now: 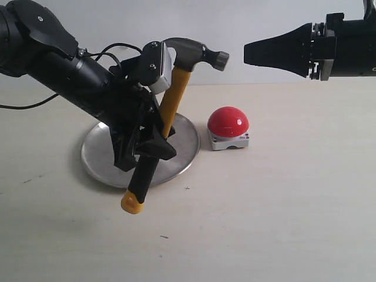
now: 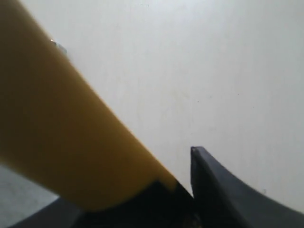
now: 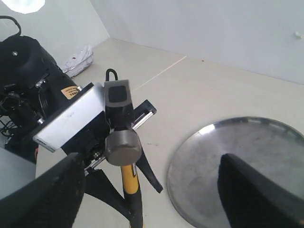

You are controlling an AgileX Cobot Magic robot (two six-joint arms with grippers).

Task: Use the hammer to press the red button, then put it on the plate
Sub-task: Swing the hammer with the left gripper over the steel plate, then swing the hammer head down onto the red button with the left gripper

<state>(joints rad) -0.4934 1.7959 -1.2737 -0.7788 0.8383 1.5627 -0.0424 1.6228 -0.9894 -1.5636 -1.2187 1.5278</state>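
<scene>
My left gripper [image 1: 155, 144] is shut on the hammer [image 1: 174, 97], gripping its handle near the middle and holding it off the table above the plate [image 1: 185, 147]. The hammer tilts, with its dark head up and to the right and its yellow end down. Up close, the left wrist view shows the yellow handle [image 2: 61, 137] beside one dark finger [image 2: 218, 185]. The red button [image 1: 228, 121] sits on its grey base just right of the plate. My right gripper [image 1: 249, 53] hovers high at the right, open and empty. In its view the hammer head [image 3: 122, 147] and plate [image 3: 247, 142] lie between its wide-set fingers [image 3: 47, 194].
The pale table [image 1: 282, 211] stretches around the plate and button. A white wall [image 1: 264, 17] stands behind. The left arm's bulky black body [image 1: 64, 70] reaches in from the upper left over the plate's left side.
</scene>
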